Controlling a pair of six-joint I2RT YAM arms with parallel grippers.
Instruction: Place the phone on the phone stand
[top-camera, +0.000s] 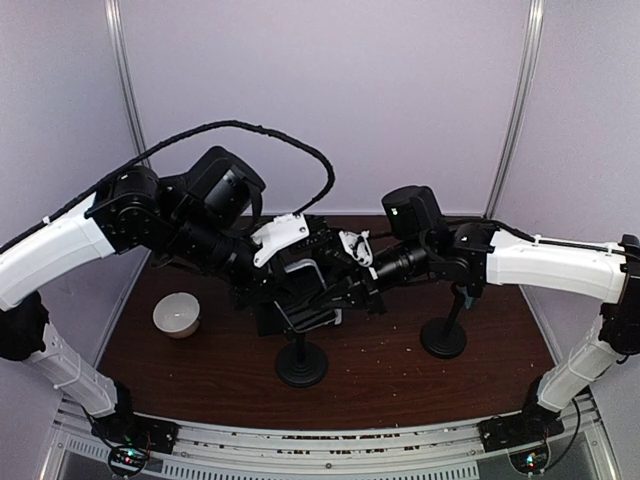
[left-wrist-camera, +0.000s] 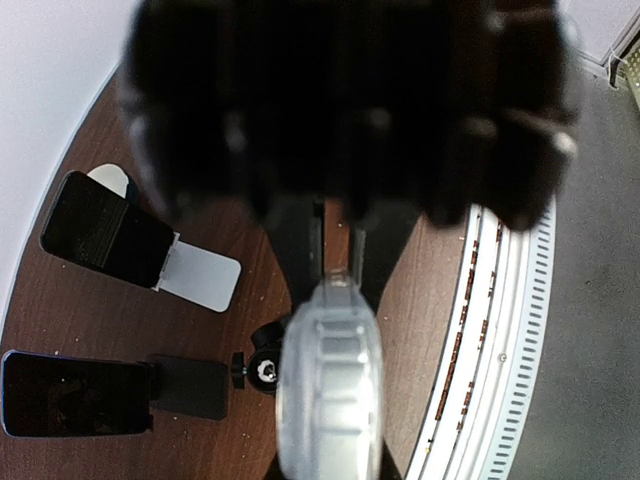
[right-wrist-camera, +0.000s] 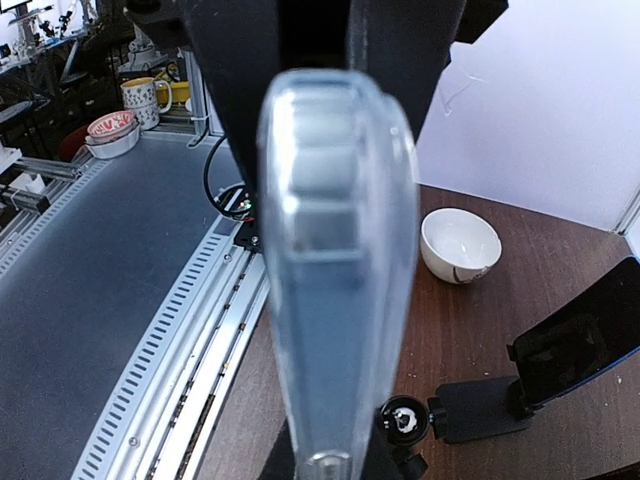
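Phone (right-wrist-camera: 585, 345) lies tilted on the phone stand (right-wrist-camera: 478, 410), on its black holder. The left gripper (left-wrist-camera: 333, 310) and right gripper (right-wrist-camera: 340, 120) hover just above the stand, each with fingers pressed together.

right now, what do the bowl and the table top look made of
Small white round bowl: probably glazed ceramic, by its glossy sheen and thick rim; hard plastic is possible. Dark brown table top: wood or wood-look laminate, smooth with a dull sheen.

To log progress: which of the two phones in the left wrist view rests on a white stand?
The upper phone; it leans on a white stand. The lower phone meets a black holder instead.
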